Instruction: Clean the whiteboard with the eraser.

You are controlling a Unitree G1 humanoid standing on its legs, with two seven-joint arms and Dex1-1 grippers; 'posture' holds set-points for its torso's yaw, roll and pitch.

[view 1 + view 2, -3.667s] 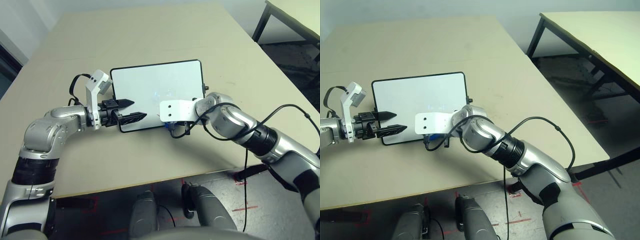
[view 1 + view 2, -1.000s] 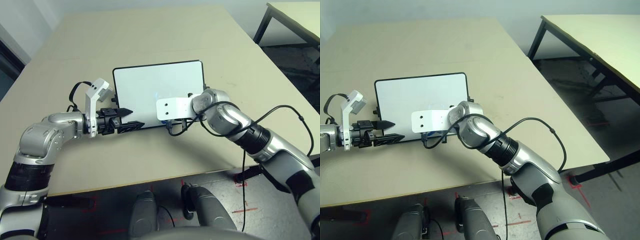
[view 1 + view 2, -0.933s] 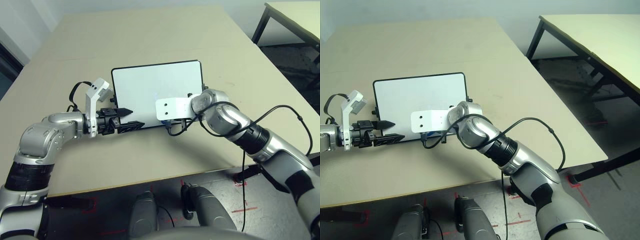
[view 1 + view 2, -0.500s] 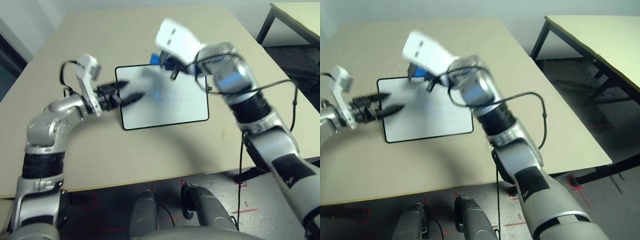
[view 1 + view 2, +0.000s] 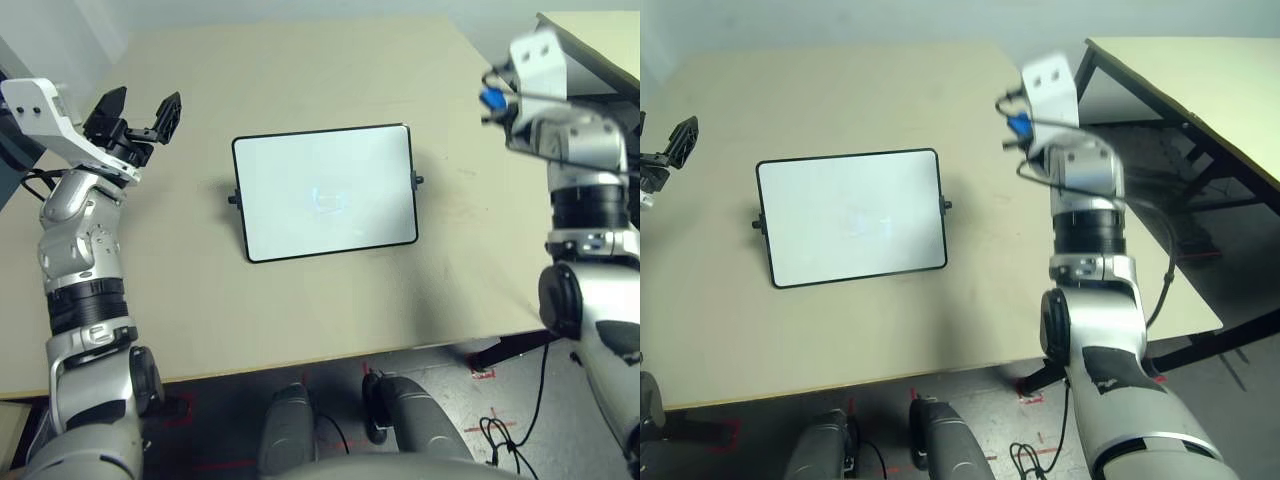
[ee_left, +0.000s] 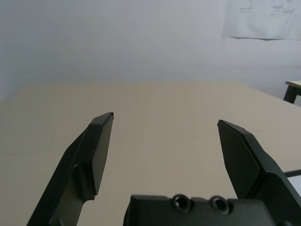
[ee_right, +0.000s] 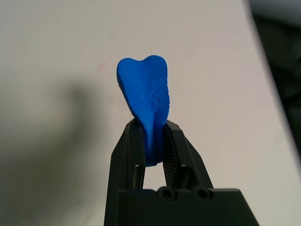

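Right wrist view: right gripper (image 7: 151, 125) pinched eraser (image 7: 146, 84) right of board (image 5: 310, 170), left gripper (image 6: 165, 117) stood wide; any rewipe likely needed flat, light pressure.

Beige counter (image 5: 330, 310), its top broad and flat, bearing a white, black-framed whiteboard (image 5: 325, 195) with a faint bluish reflection (image 5: 328, 200) on its surface.

The whiteboard (image 5: 325, 200) looks smooth with a soft sheen, in a black, plastic-looking frame. The eraser (image 7: 146, 89) looks matt and foam-like, creased on its surface. The tabletop (image 5: 290, 320) is smooth and matt. The arms (image 5: 1110, 330) have a glossy, silvery metallic finish; the left gripper's fingers (image 6: 96, 155) look like matt black plastic.
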